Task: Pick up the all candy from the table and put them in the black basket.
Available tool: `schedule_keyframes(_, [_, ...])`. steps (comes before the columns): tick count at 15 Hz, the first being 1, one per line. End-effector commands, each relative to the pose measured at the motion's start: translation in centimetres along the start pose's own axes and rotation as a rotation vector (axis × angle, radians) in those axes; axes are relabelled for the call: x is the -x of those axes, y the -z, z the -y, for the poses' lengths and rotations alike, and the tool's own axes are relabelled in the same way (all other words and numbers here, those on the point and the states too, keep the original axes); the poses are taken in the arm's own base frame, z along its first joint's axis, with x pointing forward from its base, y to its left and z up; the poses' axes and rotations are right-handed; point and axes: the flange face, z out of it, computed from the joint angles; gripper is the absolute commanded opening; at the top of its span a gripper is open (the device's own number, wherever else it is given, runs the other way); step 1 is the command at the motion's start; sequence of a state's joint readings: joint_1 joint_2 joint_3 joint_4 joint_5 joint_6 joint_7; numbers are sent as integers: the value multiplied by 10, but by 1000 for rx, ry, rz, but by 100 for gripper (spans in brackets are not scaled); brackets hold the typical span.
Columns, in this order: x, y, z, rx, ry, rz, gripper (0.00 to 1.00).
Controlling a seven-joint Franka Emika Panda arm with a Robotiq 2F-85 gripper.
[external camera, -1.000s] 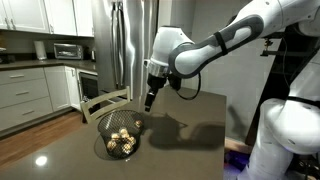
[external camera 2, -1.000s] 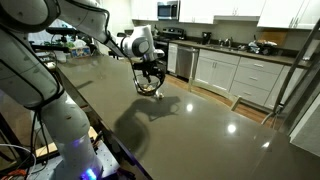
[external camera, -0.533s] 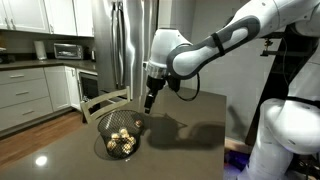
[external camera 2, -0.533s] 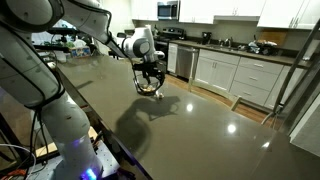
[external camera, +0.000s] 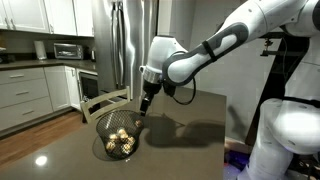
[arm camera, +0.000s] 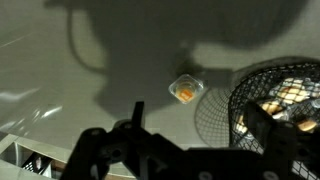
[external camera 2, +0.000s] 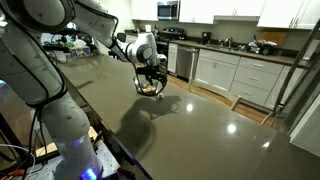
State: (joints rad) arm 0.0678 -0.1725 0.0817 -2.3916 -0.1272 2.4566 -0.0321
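The black basket (external camera: 120, 140) stands on the dark brown table (external camera: 190, 145) and holds several gold-foil candy balls (external camera: 119, 139). It also shows in an exterior view (external camera 2: 149, 86) and at the right of the wrist view (arm camera: 262, 92), with candy (arm camera: 292, 95) inside. A small clear-wrapped orange piece (arm camera: 186, 89) lies on the table just left of the basket in the wrist view. My gripper (external camera: 146, 104) hovers above and beside the basket's rim. It also shows in an exterior view (external camera 2: 152, 73). In the wrist view the gripper (arm camera: 195, 120) is open and empty.
A steel fridge (external camera: 128, 40) and grey kitchen cabinets (external camera: 30, 95) stand behind the table. The robot's white base (external camera: 285, 140) is at one table edge. White cabinets and a counter (external camera 2: 245, 70) line the far side.
My gripper has moved slightly lower and closer to the basket. The basket and the candy have not moved.
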Motion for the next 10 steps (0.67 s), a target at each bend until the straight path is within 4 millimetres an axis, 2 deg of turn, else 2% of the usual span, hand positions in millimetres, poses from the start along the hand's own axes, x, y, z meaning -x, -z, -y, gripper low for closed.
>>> schedule_keyframes(1, [-10, -12, -8, -12, 1, 17, 100])
schedule_keyframes(10, [-16, -31, -23, 7, -41, 53, 100])
